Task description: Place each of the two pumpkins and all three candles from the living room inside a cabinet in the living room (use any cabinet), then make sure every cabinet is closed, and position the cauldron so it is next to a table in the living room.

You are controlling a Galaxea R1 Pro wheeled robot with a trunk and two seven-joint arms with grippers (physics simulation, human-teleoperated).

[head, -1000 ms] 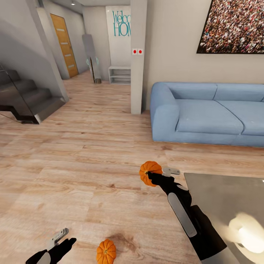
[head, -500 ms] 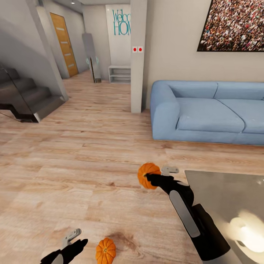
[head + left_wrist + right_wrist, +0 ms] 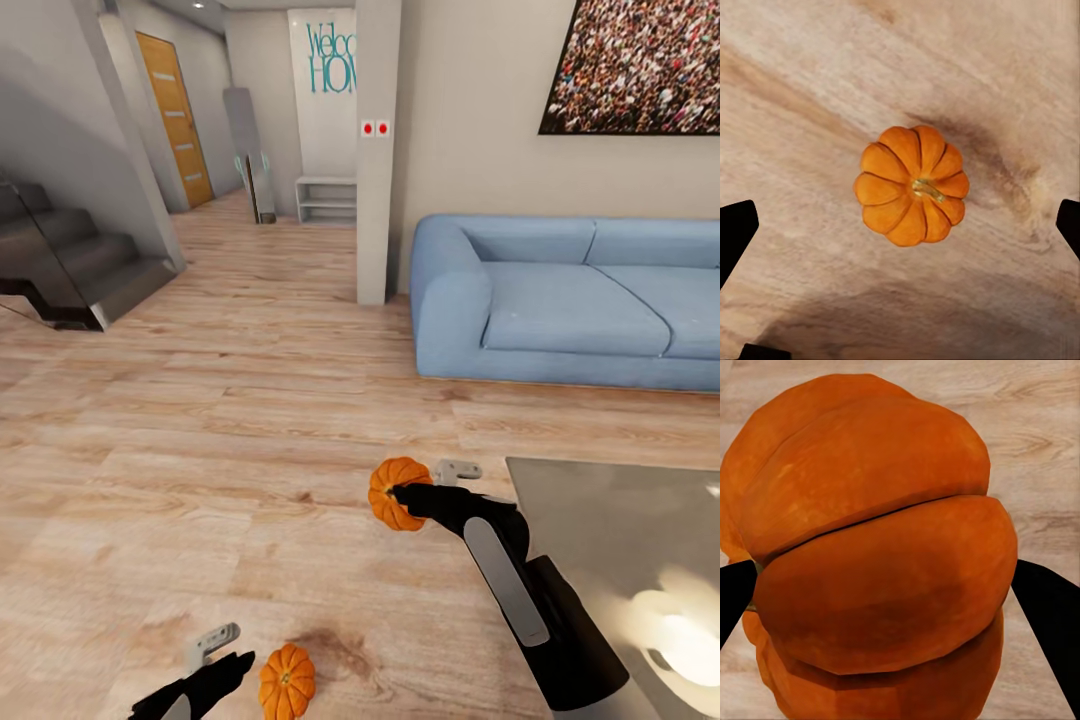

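Observation:
One small ribbed orange pumpkin (image 3: 397,493) hangs above the wood floor with my right gripper (image 3: 418,484) shut on it. In the right wrist view this pumpkin (image 3: 877,562) bulges between the two black fingertips (image 3: 1050,611). A second pumpkin (image 3: 287,682) lies on the floor at the bottom of the head view. My left gripper (image 3: 225,655) hovers open just left of it. From the left wrist camera that pumpkin (image 3: 912,185) sits stem up, centred between the widely spread fingertips (image 3: 735,229), untouched. The glossy grey table (image 3: 620,520) lies at the lower right, beside my right arm.
A blue sofa (image 3: 570,300) stands against the far wall on the right. A white pillar (image 3: 378,150) rises left of it. Dark stairs (image 3: 70,270) are at the left, and a hallway with an orange door (image 3: 180,120) and a low white shelf (image 3: 327,202) runs behind.
My left gripper has slid right, closer to the pumpkin on the floor. The right gripper with its pumpkin has dropped slightly and drifted left. The view has shifted a little.

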